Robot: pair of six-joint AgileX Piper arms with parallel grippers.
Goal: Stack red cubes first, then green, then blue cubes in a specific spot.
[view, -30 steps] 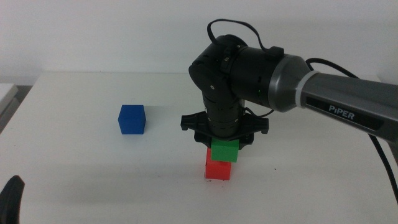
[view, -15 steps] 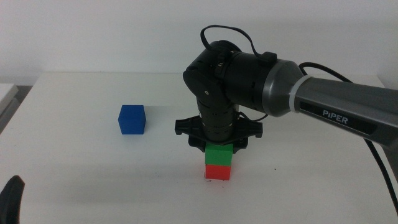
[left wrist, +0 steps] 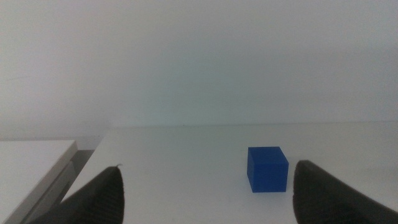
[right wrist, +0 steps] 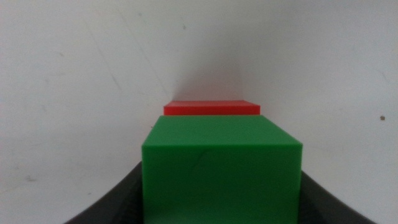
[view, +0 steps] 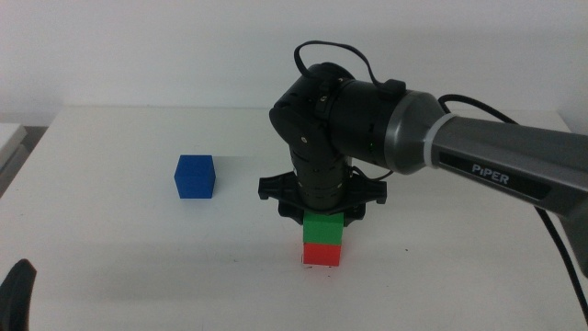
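Bench (view: 119, 267) surface is white and matte, and its far edge meets a pale wall. Around the stack little else stands: the blue cube (view: 195, 176) sits alone toward the left side of the bench, well apart from the other two cubes, with open surface on all its sides. The right arm reaches in from the right edge and its bulky dark wrist hangs directly over the stack, hiding the top of the green cube (view: 324, 228) in the middle view.

The green cube rests on the red cube (view: 322, 255), which stands on the bench near the middle, closer to the front edge than the blue one. Both are plain and matte, of equal size; in the right wrist view the green cube (right wrist: 222, 171) fills the foreground and a strip of the red cube (right wrist: 211, 108) shows past it, so the two are not squarely aligned.

The right gripper (view: 323, 217) has its jaws closed against the sides of the green cube. The left gripper (left wrist: 205, 193) waits at the front left corner, jaws spread wide and holding nothing, with the blue cube (left wrist: 268, 169) ahead of them.
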